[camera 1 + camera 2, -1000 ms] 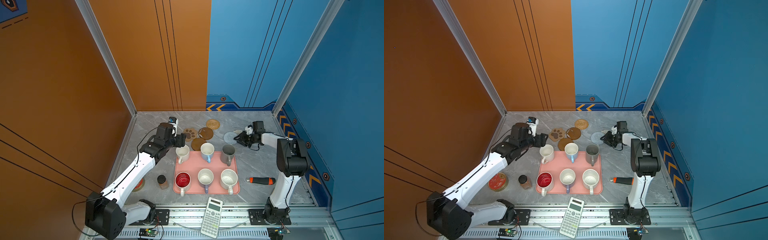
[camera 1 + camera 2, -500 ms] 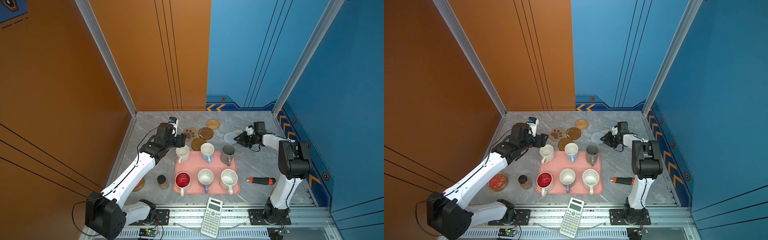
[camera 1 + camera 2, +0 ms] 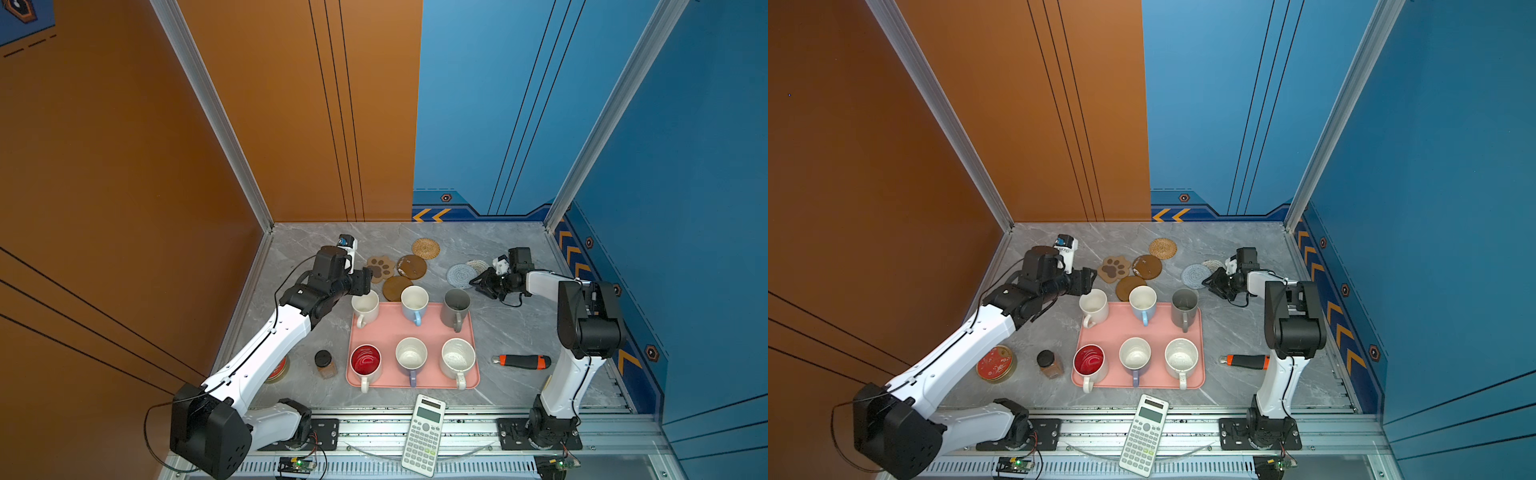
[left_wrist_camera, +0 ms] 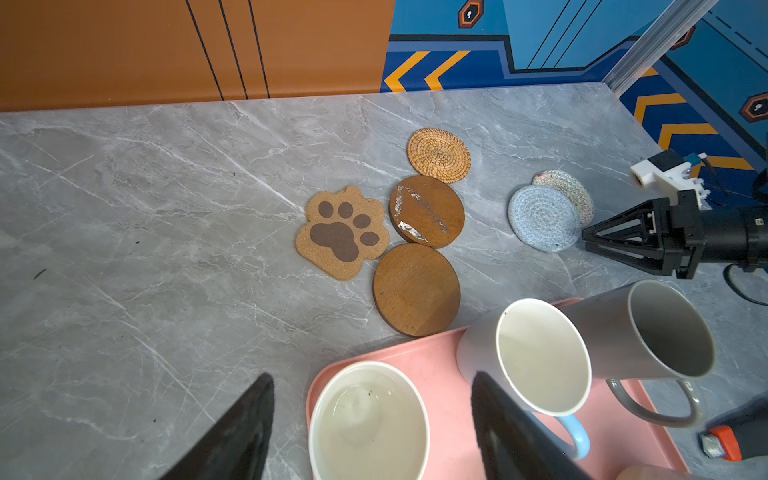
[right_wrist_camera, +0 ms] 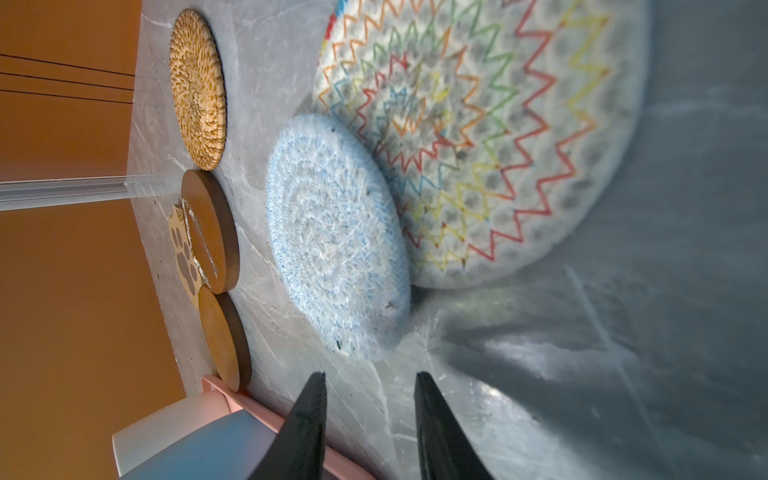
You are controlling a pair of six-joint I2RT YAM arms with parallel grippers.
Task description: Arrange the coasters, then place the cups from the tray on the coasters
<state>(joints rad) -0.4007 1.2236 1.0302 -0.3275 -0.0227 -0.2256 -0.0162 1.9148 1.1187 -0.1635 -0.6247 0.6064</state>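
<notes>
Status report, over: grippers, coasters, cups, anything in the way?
Left gripper open high above white cup. Right gripper open, empty, just short of grey-blue coaster, which overlaps whitish coaster. Tray holds all six. Nothing between.

No legible text or numbers anywhere; calculator (image 3: 424,436) key markings too small to read; only orange chevron markings (image 3: 432,215) on blue far-wall skirting (image 3: 498,210).

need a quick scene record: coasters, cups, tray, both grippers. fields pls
coasters: six, loose on the table behind the tray; grey-blue one overlaps whitish one
cups: six, all on the tray
left gripper: open, well above the white mug
right gripper: open, empty, beside the grey-blue one
progress: no cup on a coaster yet
</notes>
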